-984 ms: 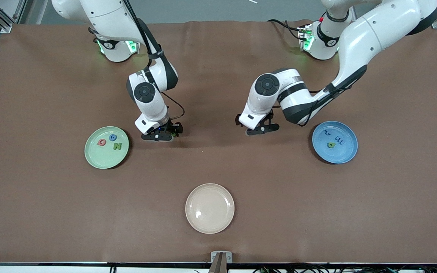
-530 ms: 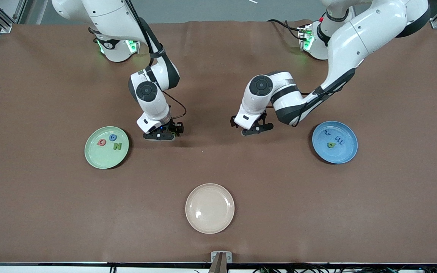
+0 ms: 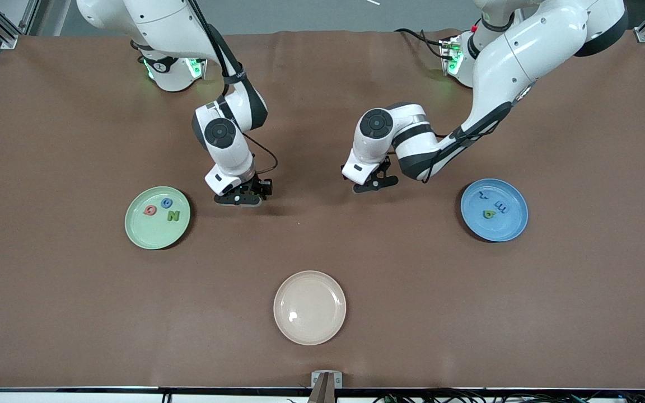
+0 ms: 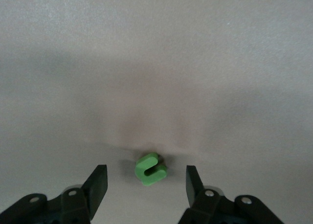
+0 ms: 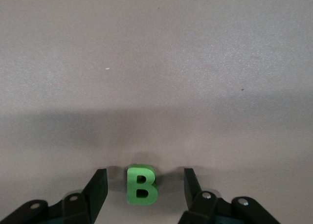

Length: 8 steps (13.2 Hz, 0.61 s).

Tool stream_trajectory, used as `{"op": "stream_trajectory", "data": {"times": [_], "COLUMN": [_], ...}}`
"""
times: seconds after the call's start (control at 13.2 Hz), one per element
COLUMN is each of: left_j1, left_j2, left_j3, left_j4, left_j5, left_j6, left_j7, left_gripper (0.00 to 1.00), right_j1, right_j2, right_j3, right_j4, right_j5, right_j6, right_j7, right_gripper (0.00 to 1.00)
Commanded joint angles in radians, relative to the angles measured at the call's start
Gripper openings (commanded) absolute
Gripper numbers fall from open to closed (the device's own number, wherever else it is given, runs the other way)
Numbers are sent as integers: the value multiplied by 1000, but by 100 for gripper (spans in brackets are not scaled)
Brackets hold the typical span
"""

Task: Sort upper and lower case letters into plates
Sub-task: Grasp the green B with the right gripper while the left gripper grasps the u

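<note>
Letters already sit sorted in the pale green plate (image 3: 157,218) and blue plate (image 3: 494,210), front view, both grippers low between them. Left wrist view: left gripper (image 4: 146,181) straddles a green n (image 4: 150,168), fingers apart, untouching. Right wrist view: right gripper (image 5: 145,181) likewise brackets green B (image 5: 142,185), ready to pinch.

**Matt cloth, glossy shells**

The table cover (image 3: 76,308) looks like matt brown cloth, faintly creased. The cream plate (image 3: 309,307) shines like smooth plastic. The green B (image 5: 142,186) and green small letter (image 4: 151,168) look matt, foam-like. Arm shells are glossy white plastic.
</note>
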Motion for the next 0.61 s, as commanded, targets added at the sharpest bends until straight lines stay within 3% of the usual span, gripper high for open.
{"op": "stream_trajectory", "data": {"times": [0.0,0.53], "left_j1": [2,-15], "left_j2": [1,4], "left_j3": [10,40], "left_j4": [-15,-10], "left_j5": [31,73], "left_j6": [19,88], "left_j7": [-12,-12], "left_gripper": [69,66], "right_j1": [14,16], "right_j2": [-1,-1], "right_j3": [-8,-8], "right_j4": [-6,-6], "right_j5": [9,9], "right_j6": [4,-2], "right_j7": [15,15], "right_gripper": [64,49]}}
